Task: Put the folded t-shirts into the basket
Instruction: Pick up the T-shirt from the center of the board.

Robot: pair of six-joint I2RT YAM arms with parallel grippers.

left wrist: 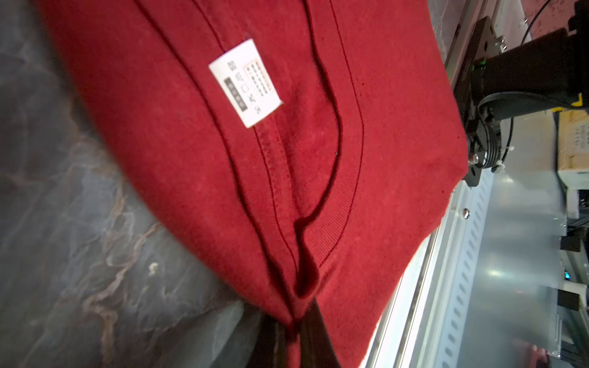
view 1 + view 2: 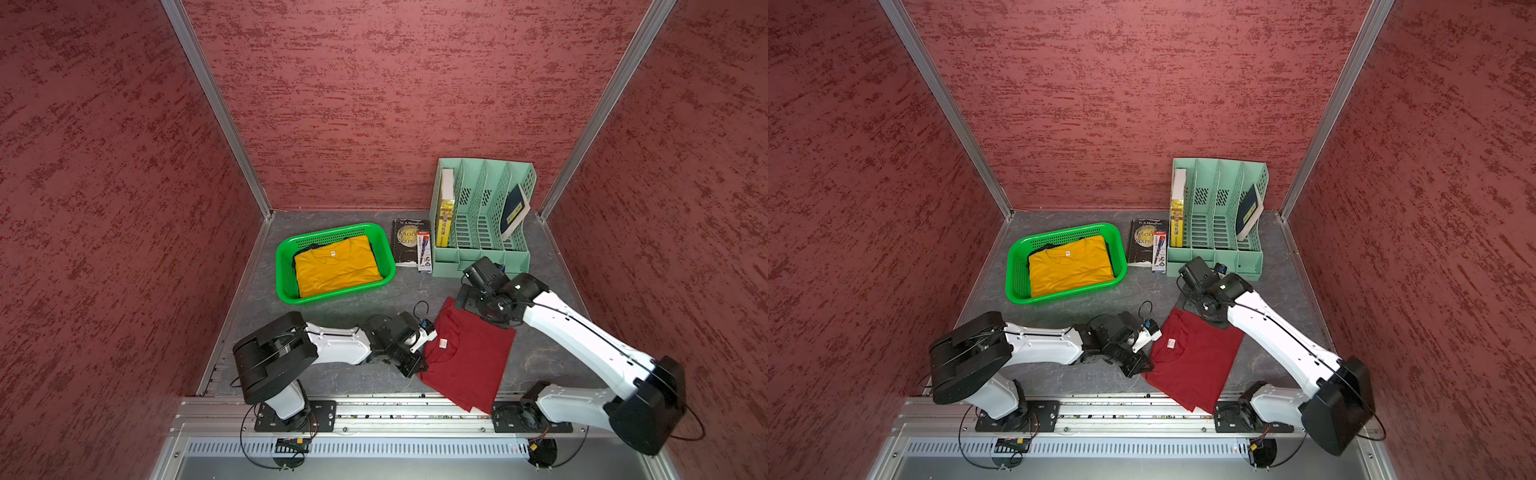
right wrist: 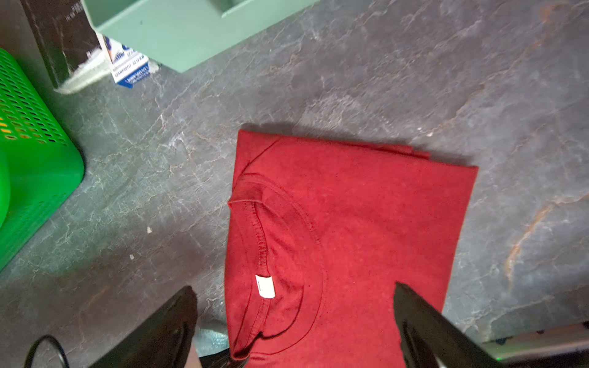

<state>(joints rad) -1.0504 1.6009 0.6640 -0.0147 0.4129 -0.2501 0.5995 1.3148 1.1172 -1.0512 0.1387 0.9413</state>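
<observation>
Dark red t-shirt [image 2: 469, 357] lies on the table [image 2: 353, 303], at 5 o'clock from the basket [image 2: 286, 266]. I see my left gripper [image 1: 296, 334] clamped on its collar edge at 9 o'clock, and my right gripper [image 3: 293, 286] hangs spread wide over its 12 o'clock corner. Mustard yellow t-shirt [image 2: 336, 266] sits in the basket, atop the black one [image 2: 301, 252].

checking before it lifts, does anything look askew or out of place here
The dark red t-shirt lies at a slant, and its near corner hangs over the front rail. The left gripper is shut on its collar-side edge, bunching the cloth there. Nothing else stands out.
</observation>
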